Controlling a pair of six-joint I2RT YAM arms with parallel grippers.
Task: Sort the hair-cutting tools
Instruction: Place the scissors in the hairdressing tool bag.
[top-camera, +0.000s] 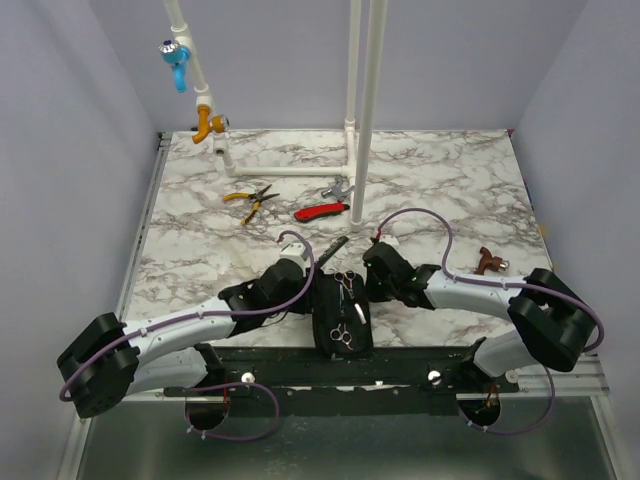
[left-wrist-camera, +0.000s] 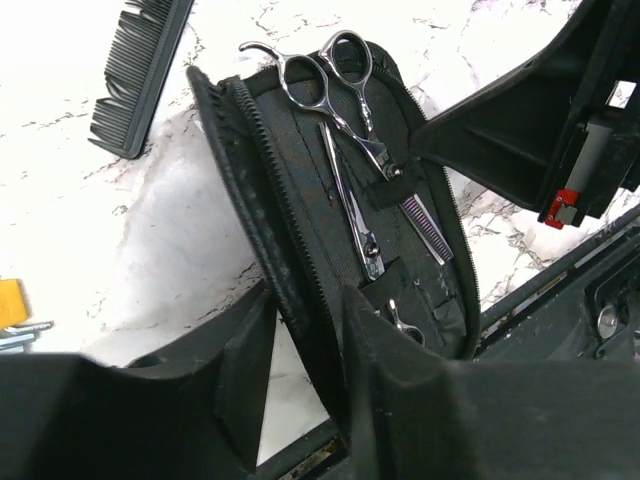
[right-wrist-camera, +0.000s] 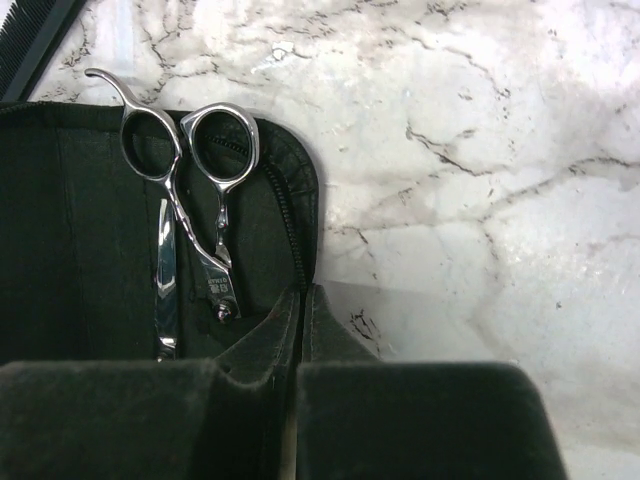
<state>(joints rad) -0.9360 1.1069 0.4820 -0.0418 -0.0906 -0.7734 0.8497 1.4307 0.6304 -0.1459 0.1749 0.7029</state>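
While the right pincer (right-wrist-camera: 300, 312) pinches the rim of the black case (top-camera: 325, 312), seemingly to hold it open at lower centre, the left pincer (left-wrist-camera: 310, 315) straddles the opposite rim, spread; scissors (left-wrist-camera: 375, 150) sit strapped inside.

Silver scissors (left-wrist-camera: 368, 125), black case (left-wrist-camera: 300, 170), black comb (left-wrist-camera: 140, 70), white marble table (top-camera: 450, 180) with grey veins.

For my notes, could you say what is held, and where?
Right jaws pinch the case by its right edge; left jaws open astride its left flap.
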